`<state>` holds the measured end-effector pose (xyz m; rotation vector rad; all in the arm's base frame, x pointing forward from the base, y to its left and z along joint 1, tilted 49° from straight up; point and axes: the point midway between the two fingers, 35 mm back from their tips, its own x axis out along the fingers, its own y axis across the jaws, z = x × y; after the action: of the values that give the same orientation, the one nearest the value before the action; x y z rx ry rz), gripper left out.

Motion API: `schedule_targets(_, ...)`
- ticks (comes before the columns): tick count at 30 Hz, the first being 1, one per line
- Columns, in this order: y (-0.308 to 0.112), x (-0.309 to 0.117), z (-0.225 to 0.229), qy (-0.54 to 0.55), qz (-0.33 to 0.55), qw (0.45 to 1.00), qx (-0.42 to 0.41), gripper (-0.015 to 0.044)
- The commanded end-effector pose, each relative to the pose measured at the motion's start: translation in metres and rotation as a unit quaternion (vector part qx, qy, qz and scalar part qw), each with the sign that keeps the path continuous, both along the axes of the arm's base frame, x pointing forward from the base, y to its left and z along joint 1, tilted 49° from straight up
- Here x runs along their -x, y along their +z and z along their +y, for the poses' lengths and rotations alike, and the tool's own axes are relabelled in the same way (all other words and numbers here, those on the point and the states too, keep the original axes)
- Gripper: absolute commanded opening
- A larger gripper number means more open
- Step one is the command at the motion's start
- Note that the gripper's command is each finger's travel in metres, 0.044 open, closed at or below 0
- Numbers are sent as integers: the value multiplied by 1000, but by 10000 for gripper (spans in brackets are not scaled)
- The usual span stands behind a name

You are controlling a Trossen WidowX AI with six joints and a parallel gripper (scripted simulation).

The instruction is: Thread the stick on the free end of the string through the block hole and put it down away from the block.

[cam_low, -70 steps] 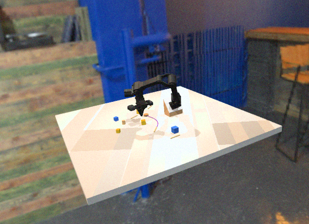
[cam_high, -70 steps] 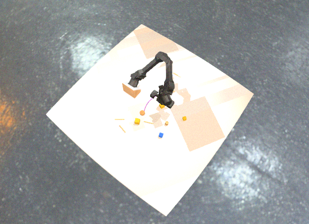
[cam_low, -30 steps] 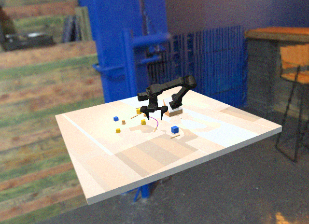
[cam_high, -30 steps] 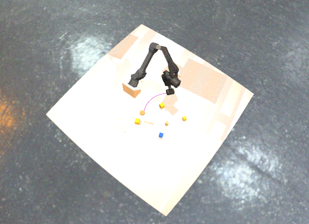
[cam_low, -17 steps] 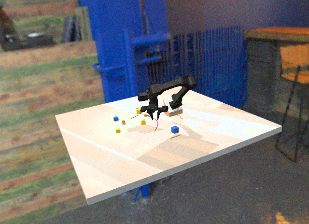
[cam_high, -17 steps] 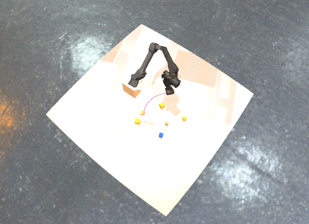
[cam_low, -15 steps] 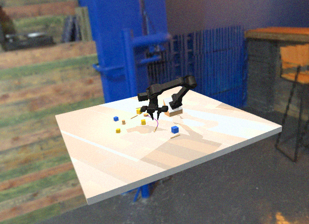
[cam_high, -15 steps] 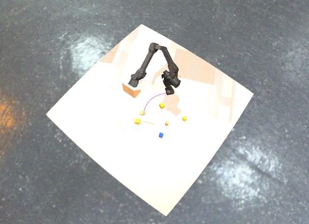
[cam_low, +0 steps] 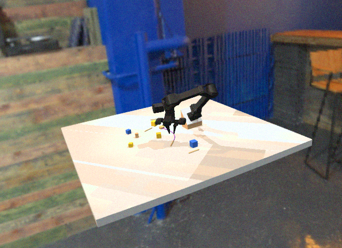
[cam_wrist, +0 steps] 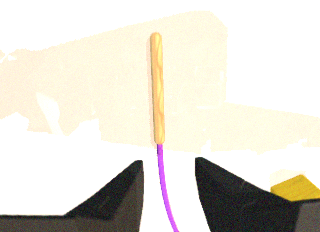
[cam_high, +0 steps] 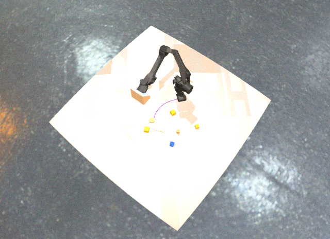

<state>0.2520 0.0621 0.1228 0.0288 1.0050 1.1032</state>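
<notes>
The wooden stick (cam_low: 172, 142) (cam_wrist: 157, 89) lies on the table at the end of the purple string (cam_high: 161, 105) (cam_low: 174, 137) (cam_wrist: 163, 184). In the top view the arm hides it. The string curves from the round button (cam_high: 151, 120) (cam_low: 161, 127). My gripper (cam_low: 171, 133) (cam_wrist: 169, 166) is partly open and empty, pointing down above the table. In the wrist view its fingertips lie either side of the string, just below the stick's string end. A wooden block (cam_high: 139, 96) (cam_low: 194, 125) with a pale top is at the arm's base; no hole can be made out.
A yellow cube (cam_high: 172, 113) (cam_low: 158, 135) (cam_wrist: 299, 187) sits close to the gripper. Other cubes, a small wooden cylinder (cam_high: 178, 131) (cam_low: 136, 135) and a loose stick (cam_high: 159, 130) (cam_low: 148, 129) lie farther out. A blue cube (cam_low: 193, 143) and another loose stick (cam_low: 193, 151) are on the other side.
</notes>
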Motion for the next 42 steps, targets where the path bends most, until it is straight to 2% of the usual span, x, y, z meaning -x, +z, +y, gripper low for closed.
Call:
schedule_targets(1,-6,2,6,1,5,1000,-3,125)
schedule_targets(30,-36,-1,43,1,5,1000,-6,125)
schedule_targets(42,-36,-1,44,1,5,1000,-6,125)
